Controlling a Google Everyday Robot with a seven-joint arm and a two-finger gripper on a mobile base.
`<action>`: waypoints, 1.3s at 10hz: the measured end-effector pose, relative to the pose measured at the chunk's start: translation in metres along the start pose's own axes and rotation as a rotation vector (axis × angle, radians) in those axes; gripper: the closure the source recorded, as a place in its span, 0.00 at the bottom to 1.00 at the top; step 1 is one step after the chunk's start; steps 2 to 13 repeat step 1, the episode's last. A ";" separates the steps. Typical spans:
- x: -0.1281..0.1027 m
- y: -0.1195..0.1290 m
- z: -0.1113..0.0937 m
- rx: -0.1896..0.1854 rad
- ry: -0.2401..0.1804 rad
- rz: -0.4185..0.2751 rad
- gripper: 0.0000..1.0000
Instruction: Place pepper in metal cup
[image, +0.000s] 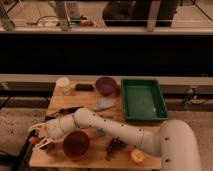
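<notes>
In the camera view, a wooden table (60, 105) is seen from above and in front, with the robot's white arm (115, 127) stretched across it from the lower right toward the near left corner. The gripper (41, 139) is found at that near left corner, low over the table edge, just left of a reddish-brown bowl (76, 144). A small orange-red object, taken to be the pepper (33, 140), is seen at the tips of the pale fingers (47, 145); it appears to be no longer held between them, with the fingers spread wide, though the contact itself cannot be made out with certainty. The pepper's long axis and the way it points cannot be told, as only a small rounded patch of it is shown.

At the far left of the table a pale cup (63, 85) is stood upright, and a dark flat object (84, 87) is laid just beside it. A purple bowl (106, 84) is set further right along the far edge. A green tray (144, 100) is placed at the right end of the table. A bluish cloth-like item (104, 104) is laid between the purple bowl and the arm. Near the front edge, a bunch of dark grapes (116, 146) and a yellow-orange fruit (136, 156) are seen beside the arm.
</notes>
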 end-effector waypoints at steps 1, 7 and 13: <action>-0.001 0.001 0.000 0.000 0.001 -0.001 0.20; -0.001 0.001 0.000 0.000 0.001 -0.001 0.20; -0.001 0.001 0.000 0.000 0.001 -0.001 0.20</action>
